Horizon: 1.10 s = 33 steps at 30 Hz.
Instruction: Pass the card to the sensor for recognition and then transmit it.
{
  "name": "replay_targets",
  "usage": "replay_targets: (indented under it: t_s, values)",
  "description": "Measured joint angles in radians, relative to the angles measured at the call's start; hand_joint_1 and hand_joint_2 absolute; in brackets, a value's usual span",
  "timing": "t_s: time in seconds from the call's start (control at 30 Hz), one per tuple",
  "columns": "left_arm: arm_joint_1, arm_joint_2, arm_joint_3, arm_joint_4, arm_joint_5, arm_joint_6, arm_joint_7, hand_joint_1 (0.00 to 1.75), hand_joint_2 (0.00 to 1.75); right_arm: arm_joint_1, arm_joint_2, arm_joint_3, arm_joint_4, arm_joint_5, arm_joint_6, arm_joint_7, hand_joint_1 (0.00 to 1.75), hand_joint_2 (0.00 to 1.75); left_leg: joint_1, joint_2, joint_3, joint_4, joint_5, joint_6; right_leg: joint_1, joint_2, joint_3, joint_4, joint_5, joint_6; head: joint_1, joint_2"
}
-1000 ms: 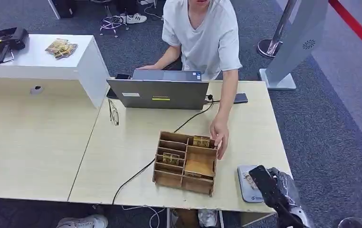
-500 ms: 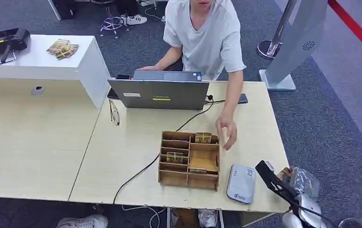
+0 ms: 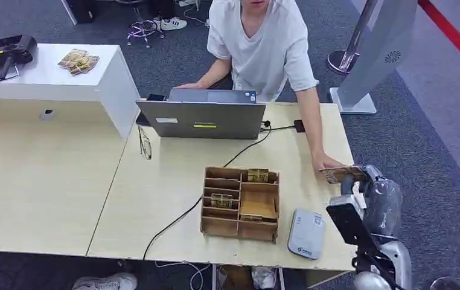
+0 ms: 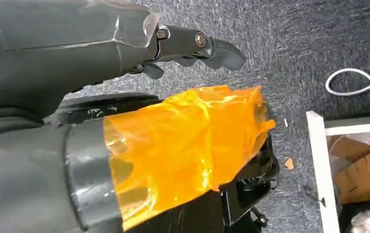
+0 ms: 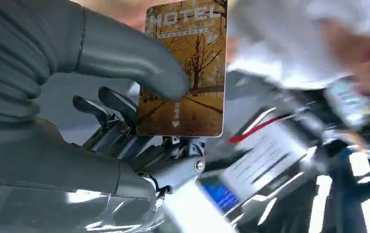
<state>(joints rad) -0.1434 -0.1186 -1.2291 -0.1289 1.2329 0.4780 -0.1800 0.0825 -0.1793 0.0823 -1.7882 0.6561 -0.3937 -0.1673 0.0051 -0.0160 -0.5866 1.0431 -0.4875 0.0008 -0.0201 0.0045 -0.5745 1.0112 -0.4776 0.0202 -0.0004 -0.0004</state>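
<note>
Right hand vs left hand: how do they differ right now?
The right hand holds the card, pinched under its thumb; the left hand holds nothing. The right hand is raised at the table's right edge, where the person's hand meets the card; the left hand hangs over grey carpet, fingers curled in. Both have a grey ribbed cover and darker fingers.
</note>
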Motion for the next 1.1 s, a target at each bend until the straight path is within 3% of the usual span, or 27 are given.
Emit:
replay_targets:
  t_s: [0.17, 0.63, 0.8, 1.1]
  values:
    - [0.002, 0.003, 0.006, 0.0, 0.012, 0.007, -0.01, 0.0, 0.0, 0.041, 0.005, 0.082, -0.059, -0.193, 0.086, -0.07, 1.75, 1.75, 0.0, 0.0, -0.001, 0.0, 0.0, 0.0, 0.0, 0.0, 0.0, 0.0, -0.001, 0.0, 0.0, 0.0]
    - [0.002, 0.004, 0.006, 0.0, 0.011, 0.01, -0.01, 0.0, 0.0, 0.051, 0.005, 0.153, -0.059, -0.184, 0.096, -0.075, 1.75, 1.75, -0.001, 0.0, -0.001, 0.0, 0.0, 0.0, -0.001, -0.001, 0.0, 0.0, -0.001, 0.001, 0.0, 0.0]
    - [0.002, 0.003, 0.006, 0.0, -0.005, 0.01, -0.004, 0.0, 0.0, 0.022, 0.008, 0.182, -0.045, -0.108, 0.093, -0.03, 1.75, 1.75, -0.001, 0.0, -0.001, 0.0, 0.0, 0.0, -0.001, 0.0, 0.0, 0.0, -0.001, 0.001, 0.0, 0.0]
    - [0.0, 0.002, 0.005, 0.0, -0.048, -0.007, 0.043, 0.0, 0.0, -0.137, 0.045, 0.236, 0.078, 0.07, 0.039, 0.096, 1.75, 1.75, -0.001, 0.0, 0.0, 0.0, 0.001, 0.0, -0.001, 0.0, 0.0, 0.0, 0.001, 0.0, 0.0, 0.0]
